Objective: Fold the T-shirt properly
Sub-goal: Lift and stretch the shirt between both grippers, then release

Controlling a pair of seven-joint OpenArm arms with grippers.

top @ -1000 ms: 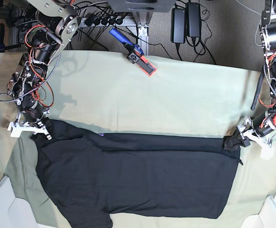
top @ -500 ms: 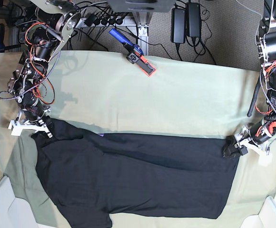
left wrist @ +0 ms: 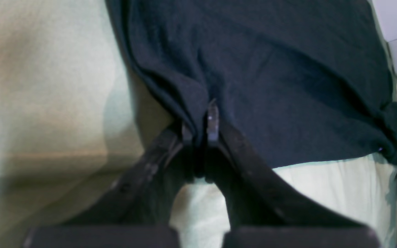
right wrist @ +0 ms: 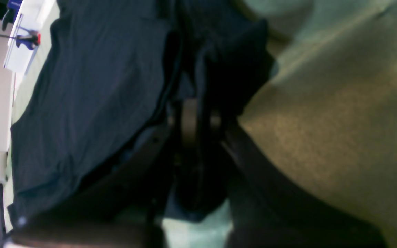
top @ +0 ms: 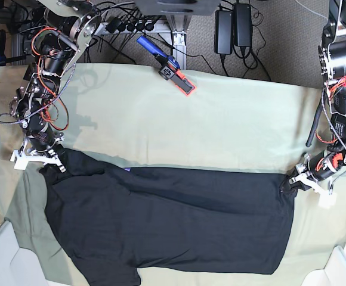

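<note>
Both pincers, left [left wrist: 198, 129] and right [right wrist: 195, 120], are clamped on far corners of the large black cloth T-shirt [top: 173, 223], already folded once lengthwise, with further folds left.

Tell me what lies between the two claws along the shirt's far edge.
Only the shirt spans from right claw to left claw; beyond its edge, bare green cloth. Base view shows it.

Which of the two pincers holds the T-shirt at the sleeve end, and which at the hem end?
The right pincer grips the T-shirt at the sleeve end, on the base view's left. The left pincer grips the straight hem corner opposite.
</note>
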